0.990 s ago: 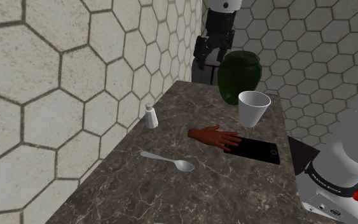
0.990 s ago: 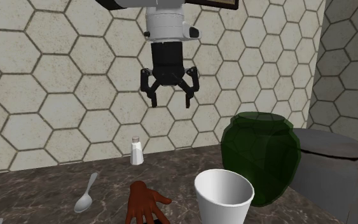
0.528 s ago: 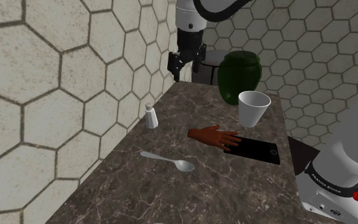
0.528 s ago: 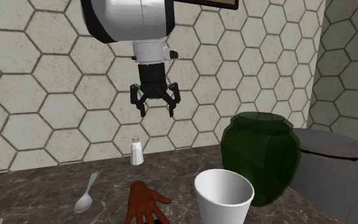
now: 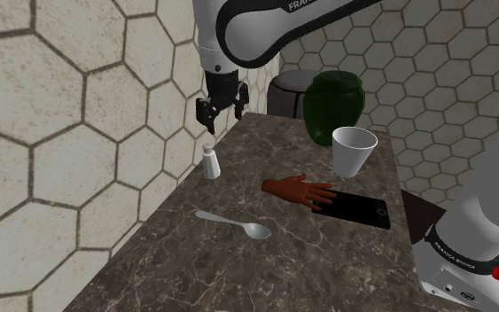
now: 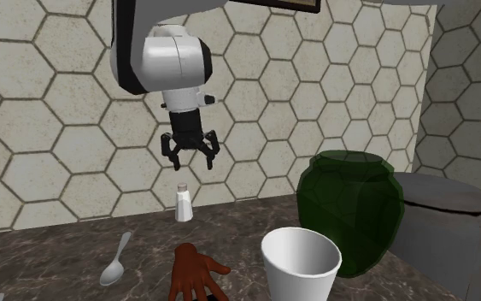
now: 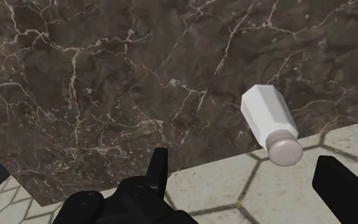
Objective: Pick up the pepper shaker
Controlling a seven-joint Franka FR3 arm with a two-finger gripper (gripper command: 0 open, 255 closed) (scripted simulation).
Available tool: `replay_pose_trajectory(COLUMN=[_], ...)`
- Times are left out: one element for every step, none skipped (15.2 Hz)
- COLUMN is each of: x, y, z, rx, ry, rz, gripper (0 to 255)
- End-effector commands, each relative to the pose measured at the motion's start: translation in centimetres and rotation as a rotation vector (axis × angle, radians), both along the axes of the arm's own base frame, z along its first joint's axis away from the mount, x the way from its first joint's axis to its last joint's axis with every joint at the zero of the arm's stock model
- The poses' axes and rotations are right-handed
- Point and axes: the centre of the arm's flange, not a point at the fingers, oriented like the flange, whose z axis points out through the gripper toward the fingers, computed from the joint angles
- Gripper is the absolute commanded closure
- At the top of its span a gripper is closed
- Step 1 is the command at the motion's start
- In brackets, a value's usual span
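The pepper shaker (image 5: 210, 161) is a small white bottle with a pale cap, upright on the dark marble counter (image 5: 238, 270) close to the hexagon-tiled wall. The second exterior view has the shaker (image 6: 183, 203) standing just below my gripper (image 6: 190, 162). In the shoulder view my black gripper (image 5: 221, 117) hangs above the shaker, pointing down, fingers spread and holding nothing. Through the wrist camera the shaker (image 7: 269, 122) lies ahead of the open gripper (image 7: 241, 159), nearer the right finger (image 7: 343, 184) than the left finger (image 7: 158, 168), touching neither.
A silver spoon (image 5: 234, 224), a brown hand-shaped object (image 5: 296, 189) and a black flat slab (image 5: 355, 208) lie mid-counter. A white cup (image 5: 354, 149), a dark green jar (image 5: 333, 105) and a grey pot (image 5: 287, 93) stand farther back. The tiled wall (image 5: 79, 133) borders the shaker's side.
The arm has swung toward the shoulder view's left and come down, bringing the gripper from near the green jar to above the shaker. The fingers stayed open.
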Motion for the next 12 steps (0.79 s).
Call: replay_pose_trajectory(x=[1.1,1.9,2.7,3.4,4.0,4.0,4.0,4.0,4.0,4.0,4.0,4.0], y=[2.0,2.9,3.8,4.7,5.3,5.3,5.3,5.3,5.3,5.3,5.3,5.3], z=[-1.1,-1.8,-2.4,-3.1,-3.6,-4.1,-4.6,-5.2,-5.7,-6.2,-6.7,-7.3], rx=[-0.007,-0.010,-0.013,-0.016,-0.019,-0.019,-0.019,-0.019,-0.019,-0.019,-0.019,-0.019], ry=[0.001,0.002,0.003,0.004,0.004,0.004,0.004,0.004,0.004,0.004,0.004,0.004], rz=[0.008,0.013,0.017,0.022,0.025,0.025,0.025,0.025,0.025,0.025,0.025,0.025], gripper=[0,0,0,0,0,0,0,0,0,0,0,0])
